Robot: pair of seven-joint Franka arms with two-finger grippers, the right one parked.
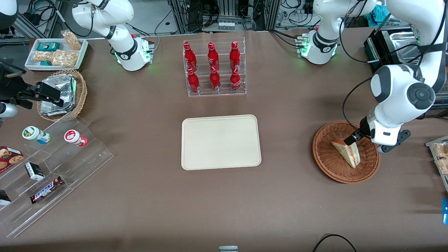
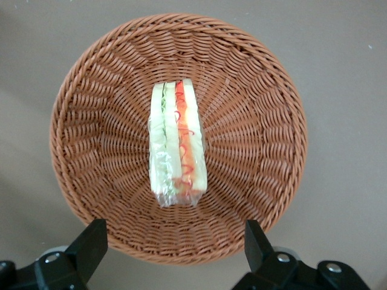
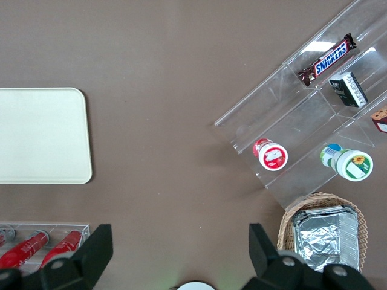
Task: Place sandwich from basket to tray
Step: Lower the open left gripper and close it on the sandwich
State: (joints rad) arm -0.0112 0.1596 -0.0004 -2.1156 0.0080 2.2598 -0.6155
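Two black fingers (image 2: 91, 244) of the left gripper (image 2: 172, 251) stand spread wide apart with nothing between them, poised high above the basket's (image 2: 254, 151) middle and clear of the sandwich (image 2: 176, 145); the sandwich is a clear-wrapped wedge of pale bread, its cut edge showing stripes of green lettuce and red-orange filling; it lies at the middle of the round brown wicker basket; the cream rectangular tray (image 1: 220, 141) sits bare on the brown table (image 1: 287, 112), well apart from the basket.
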